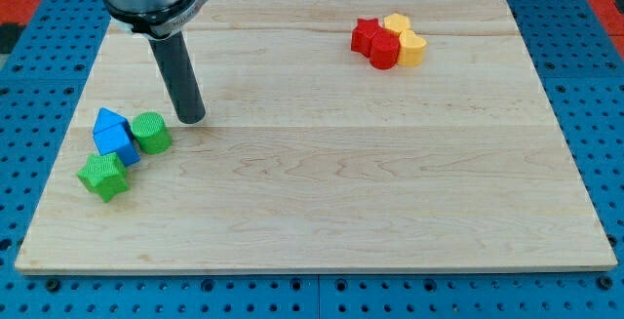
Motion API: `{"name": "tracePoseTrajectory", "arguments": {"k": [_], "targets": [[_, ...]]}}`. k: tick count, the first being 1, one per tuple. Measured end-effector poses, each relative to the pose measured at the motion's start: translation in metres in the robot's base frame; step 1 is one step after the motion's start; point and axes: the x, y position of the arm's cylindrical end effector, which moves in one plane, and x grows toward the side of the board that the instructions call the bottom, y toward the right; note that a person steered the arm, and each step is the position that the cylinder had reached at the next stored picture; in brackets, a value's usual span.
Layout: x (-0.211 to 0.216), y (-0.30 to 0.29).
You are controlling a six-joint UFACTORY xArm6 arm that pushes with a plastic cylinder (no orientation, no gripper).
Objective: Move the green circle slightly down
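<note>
The green circle (151, 132) stands near the board's left edge. It touches a blue cube (119, 144) on its left. A blue triangle (108, 121) sits just above the cube. A green star (103, 176) lies below the cube. My tip (191, 118) rests on the board just right of and slightly above the green circle, a small gap away from it.
At the view's top right sits a tight cluster: a red star (367, 35), a red block (384, 51), a yellow hexagon (397, 24) and a yellow heart (413, 49). The wooden board (341, 182) lies on a blue perforated base.
</note>
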Motion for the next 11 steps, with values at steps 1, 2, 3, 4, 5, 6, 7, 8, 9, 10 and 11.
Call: {"name": "tracePoseTrajectory", "arguments": {"k": [1, 2, 3, 4, 5, 6, 7, 8, 9, 10, 11], "targets": [[-0.001, -0.001], [-0.001, -0.004], [-0.004, -0.007], [-0.011, -0.032], [-0.008, -0.057], [0.012, -0.031], [0.049, -0.027], [0.070, -0.016], [0.081, 0.013], [0.090, -0.021], [0.090, -0.032]]}}
